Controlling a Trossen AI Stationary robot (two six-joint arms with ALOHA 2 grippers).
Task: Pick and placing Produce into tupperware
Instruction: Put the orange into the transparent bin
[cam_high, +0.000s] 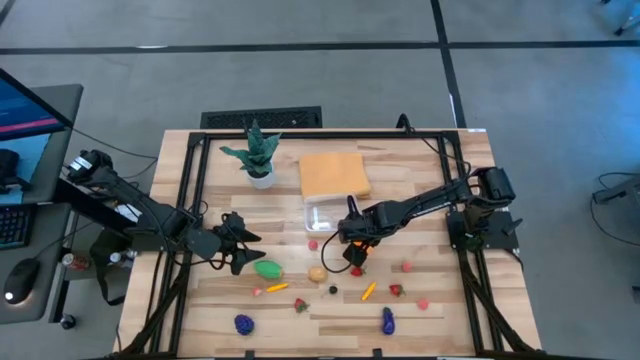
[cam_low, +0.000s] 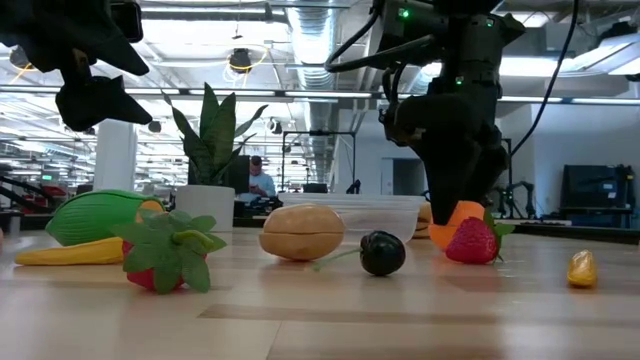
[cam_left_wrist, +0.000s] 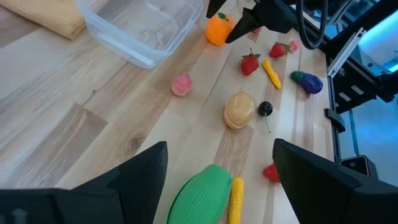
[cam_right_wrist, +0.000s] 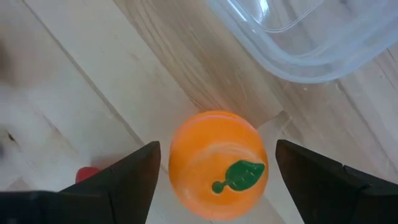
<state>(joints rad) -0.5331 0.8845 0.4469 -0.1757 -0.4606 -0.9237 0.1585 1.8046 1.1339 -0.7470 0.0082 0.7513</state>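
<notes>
Orange toy fruit (cam_right_wrist: 217, 165) with a green leaf sits on the wooden table (cam_high: 440, 310) between the spread, released fingers of the right gripper (cam_high: 355, 250), not gripped; gaps show on both sides in the right wrist view. It lies just beside the near corner of the clear container (cam_high: 325, 215), which stands mid-table and looks empty. Folded orange cloth (cam_high: 334, 175) touches the container's far side; potted plant (cam_high: 257, 155) stands left of the cloth, near the far edge.

Left gripper (cam_high: 238, 246) hangs left of centre, above the table, jaws released, holding nothing. Green vegetable (cam_high: 267, 268) lies just beside it, with a small yellow-orange piece (cam_high: 277, 287) toward the front edge.

Clutter near the orange fruit: red strawberry (cam_low: 472, 241) touching or just beside it in the low view, pink piece (cam_high: 313, 244) toward the left, tan potato-like piece (cam_high: 317, 273) and a black cherry (cam_high: 333, 290) nearer the front. Yellow-orange carrot (cam_high: 369, 291), another strawberry (cam_high: 396, 291) and a red piece (cam_high: 407, 266) sit to the right. Purple eggplant (cam_high: 387, 320) and blue-purple fruit (cam_high: 243, 323) lie along the front edge, well apart. A leafy strawberry (cam_high: 300, 305) lies between them.
</notes>
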